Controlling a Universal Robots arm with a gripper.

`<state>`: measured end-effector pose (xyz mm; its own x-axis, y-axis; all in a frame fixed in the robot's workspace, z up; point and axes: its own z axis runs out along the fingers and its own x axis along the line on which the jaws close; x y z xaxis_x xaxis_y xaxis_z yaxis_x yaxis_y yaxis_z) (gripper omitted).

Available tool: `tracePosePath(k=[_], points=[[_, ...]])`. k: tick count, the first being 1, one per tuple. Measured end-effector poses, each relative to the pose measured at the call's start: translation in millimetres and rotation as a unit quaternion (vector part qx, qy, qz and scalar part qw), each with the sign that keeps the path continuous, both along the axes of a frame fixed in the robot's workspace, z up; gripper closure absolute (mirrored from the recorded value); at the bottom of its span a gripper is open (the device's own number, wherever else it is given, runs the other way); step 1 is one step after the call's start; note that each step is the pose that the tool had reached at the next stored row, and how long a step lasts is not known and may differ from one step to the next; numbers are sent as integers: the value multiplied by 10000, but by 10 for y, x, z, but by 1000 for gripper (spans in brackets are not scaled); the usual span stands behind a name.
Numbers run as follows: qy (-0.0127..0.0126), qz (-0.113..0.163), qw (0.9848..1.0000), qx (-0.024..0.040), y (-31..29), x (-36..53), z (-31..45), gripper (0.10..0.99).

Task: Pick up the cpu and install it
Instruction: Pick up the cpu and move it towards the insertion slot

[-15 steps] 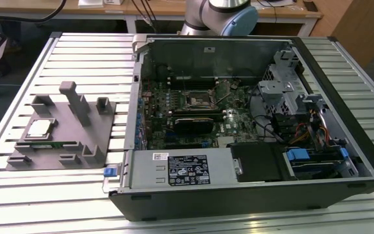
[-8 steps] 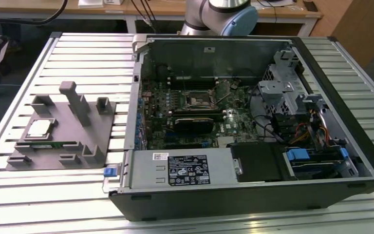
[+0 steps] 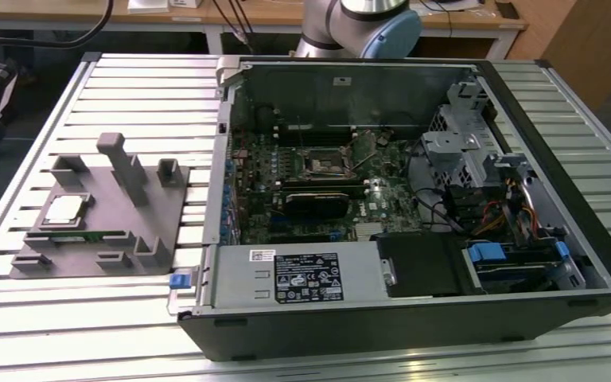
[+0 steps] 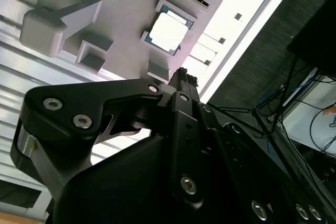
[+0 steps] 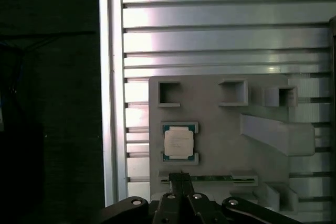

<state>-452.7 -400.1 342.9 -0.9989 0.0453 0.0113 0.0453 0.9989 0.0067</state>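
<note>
Because the holder tray (image 5: 220,124) cradles the cpu (image 5: 178,143) flat in its recess for pickup, my claw (image 5: 181,176) hangs above it, pressed together and empty.

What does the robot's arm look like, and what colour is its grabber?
In the exterior view the arm is smooth, shiny silver-grey, with a rounded pale blue cap on its joint. In the second wrist view the end effector is matte black. It is built of angular hinged links dotted with round silver screws and narrows to a slim tip.
</note>
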Motion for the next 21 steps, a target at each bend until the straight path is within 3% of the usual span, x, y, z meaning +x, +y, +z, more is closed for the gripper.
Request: tracePosePath(k=[3, 9, 11, 16, 19, 21], points=[[25, -1, 10000, -6, 0, -1, -39, 980], [135, 0, 9999, -6, -2, 0, -131, 980], [152, 1, 9999, -6, -2, 0, -167, 980], [143, 9, 9999, -6, -3, 0, -256, 980], [111, 8, 9999, 2, -3, -9, -294, 980], [93, 9, 9999, 51, -3, -24, -310, 980]])
